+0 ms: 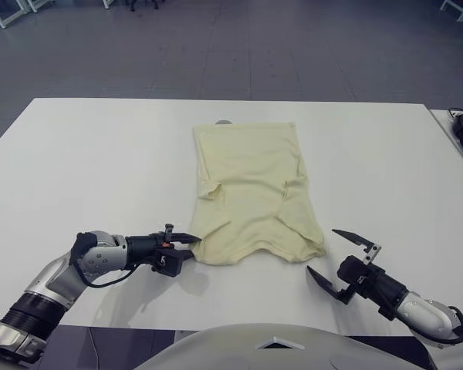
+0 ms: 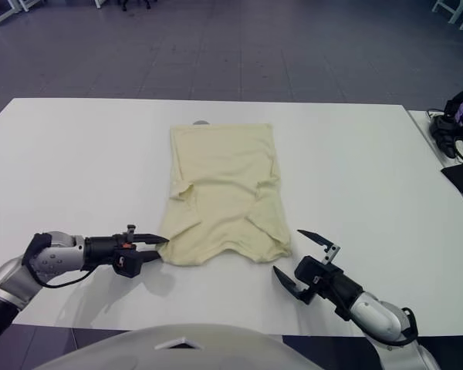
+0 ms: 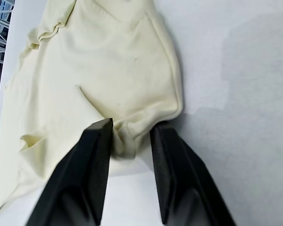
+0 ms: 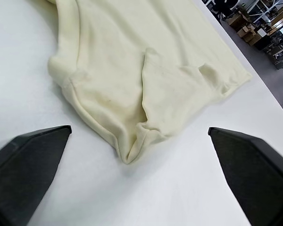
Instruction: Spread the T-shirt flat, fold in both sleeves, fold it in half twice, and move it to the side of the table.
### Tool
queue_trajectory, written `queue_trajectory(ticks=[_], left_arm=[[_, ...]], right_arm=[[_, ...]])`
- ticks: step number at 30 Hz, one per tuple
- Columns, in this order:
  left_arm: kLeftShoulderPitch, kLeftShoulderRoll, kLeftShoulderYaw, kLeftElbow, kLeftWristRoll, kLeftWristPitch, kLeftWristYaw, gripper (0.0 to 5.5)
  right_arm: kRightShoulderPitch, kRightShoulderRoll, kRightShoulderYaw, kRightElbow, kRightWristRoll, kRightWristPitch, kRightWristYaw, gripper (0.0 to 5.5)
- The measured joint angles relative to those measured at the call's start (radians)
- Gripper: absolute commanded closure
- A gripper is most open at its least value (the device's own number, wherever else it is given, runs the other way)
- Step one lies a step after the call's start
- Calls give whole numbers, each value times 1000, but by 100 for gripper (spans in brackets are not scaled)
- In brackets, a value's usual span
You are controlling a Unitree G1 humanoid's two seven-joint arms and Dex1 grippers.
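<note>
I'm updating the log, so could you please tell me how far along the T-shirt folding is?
Done: the T-shirt lies spread on the table with both sleeves folded in. In hand: the left gripper has the near left corner between its fingers; the right gripper is open beside the near right corner, apart from it. Left: both half folds and the move aside.

Soft, matt pale-yellow cloth T-shirt [image 1: 251, 193], smooth matt white table [image 1: 100, 169], smooth matt black plastic fingers [image 3: 92, 174]
</note>
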Motion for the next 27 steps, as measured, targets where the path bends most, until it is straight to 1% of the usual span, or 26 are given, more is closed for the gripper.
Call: queue_trajectory(ticks=[4, 5, 8, 12, 16, 21, 27], left_arm=[[-5, -8, -6, -31, -58, 99, -52, 536], [-5, -22, -4, -54, -118, 187, -85, 542], [-8, -39, 25, -143, -261, 367, -122, 547], [-33, -54, 81, -235, -389, 551, -141, 547], [-68, -72, 123, -290, -466, 688, -140, 547], [-101, -105, 147, -312, -499, 779, -135, 547], [-104, -115, 152, -315, -496, 793, -136, 547]], right_arm=[[-40, -2, 16, 3, -19, 27, 0, 10], [-45, -2, 20, 1, -19, 40, -3, 10], [-46, -1, 25, -9, -19, 60, -6, 10], [-45, -1, 32, -22, -20, 82, -13, 10], [-44, -12, 38, -28, -16, 86, -11, 10], [-33, -26, 58, -46, 0, 86, 6, 10], [-34, -7, 62, -55, 61, 144, 13, 10]])
